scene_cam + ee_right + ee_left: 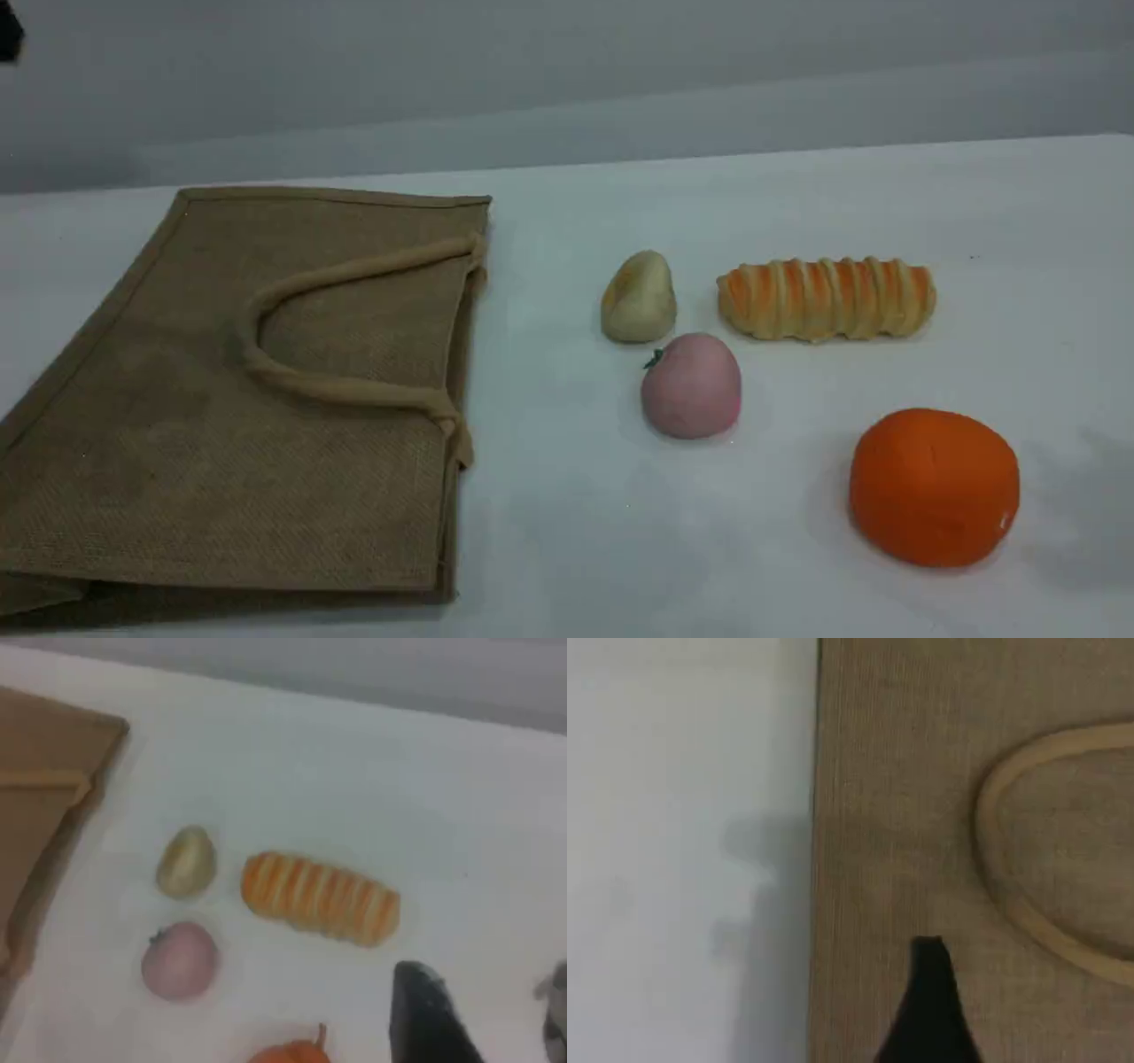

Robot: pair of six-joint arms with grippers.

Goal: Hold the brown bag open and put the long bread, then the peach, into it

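**Colours on the table**

We see a white table (pixel 797 195) under everything. The bag (pixel 177 461) is tan-brown with a coarse woven texture, its hems a slightly darker brown, and its handle (pixel 292 292) a paler beige. The bread (pixel 826 298) is golden yellow, crossed by orange-brown stripes that alternate with pale ridges. The peach (pixel 691 386) is a soft, matte pink with a tiny green leaf (pixel 654 358). Beside it we find a small fruit (pixel 639 297) in beige-yellow, and a bright orange pumpkin (pixel 934 486). In each wrist view, the fingertip (pixel 930 1010) we see is black.
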